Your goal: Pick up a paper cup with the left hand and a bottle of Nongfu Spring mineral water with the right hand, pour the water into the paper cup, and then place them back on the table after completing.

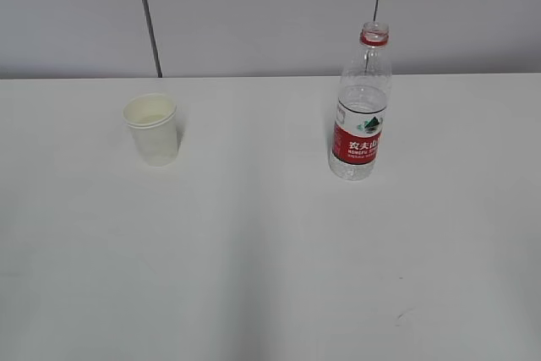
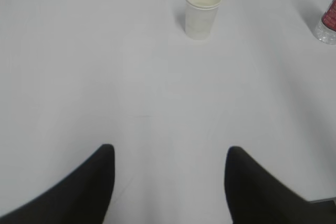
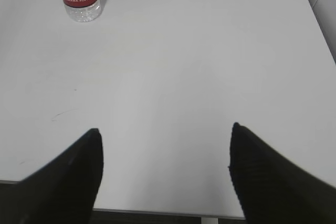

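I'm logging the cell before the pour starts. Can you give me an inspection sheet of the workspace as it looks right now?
Surface: white table, bare apart from a faint dark scuff near the front right.
Job's things: paper cup upright at left; water bottle upright at right, uncapped, red label, water partway up. The two stand well apart.
Clutter: nothing seen.
Grippers: left gripper open, empty, short of the cup; right gripper open, empty, short of the bottle.
Cables: nothing seen.
Surroundings: grey panelled wall behind the table.
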Robot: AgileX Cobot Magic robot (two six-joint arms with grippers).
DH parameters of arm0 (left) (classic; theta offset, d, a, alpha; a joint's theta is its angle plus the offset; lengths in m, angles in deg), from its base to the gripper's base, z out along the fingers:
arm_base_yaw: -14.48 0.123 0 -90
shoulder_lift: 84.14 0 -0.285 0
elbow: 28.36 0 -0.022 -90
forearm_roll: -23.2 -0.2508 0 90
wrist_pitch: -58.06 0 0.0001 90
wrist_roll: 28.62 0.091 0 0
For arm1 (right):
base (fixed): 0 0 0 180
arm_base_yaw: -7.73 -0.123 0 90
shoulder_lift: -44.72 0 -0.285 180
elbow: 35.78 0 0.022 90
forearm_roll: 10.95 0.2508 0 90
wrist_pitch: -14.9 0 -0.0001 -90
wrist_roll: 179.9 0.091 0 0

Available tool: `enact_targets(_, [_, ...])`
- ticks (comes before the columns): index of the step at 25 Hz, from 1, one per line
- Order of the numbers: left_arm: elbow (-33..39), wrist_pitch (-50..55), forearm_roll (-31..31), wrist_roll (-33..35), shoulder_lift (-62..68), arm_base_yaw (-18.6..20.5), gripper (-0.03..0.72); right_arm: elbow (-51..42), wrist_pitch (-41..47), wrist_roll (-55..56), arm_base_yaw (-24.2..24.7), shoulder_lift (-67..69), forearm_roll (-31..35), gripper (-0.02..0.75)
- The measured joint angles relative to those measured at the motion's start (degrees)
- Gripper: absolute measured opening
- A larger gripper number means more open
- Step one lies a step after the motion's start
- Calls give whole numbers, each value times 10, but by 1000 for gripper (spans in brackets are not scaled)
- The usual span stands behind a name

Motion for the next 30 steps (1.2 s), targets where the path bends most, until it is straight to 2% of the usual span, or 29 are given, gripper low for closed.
enact_targets(30, [0,0,0,0,0,0,417,0,-1,0,0,0,-1,554])
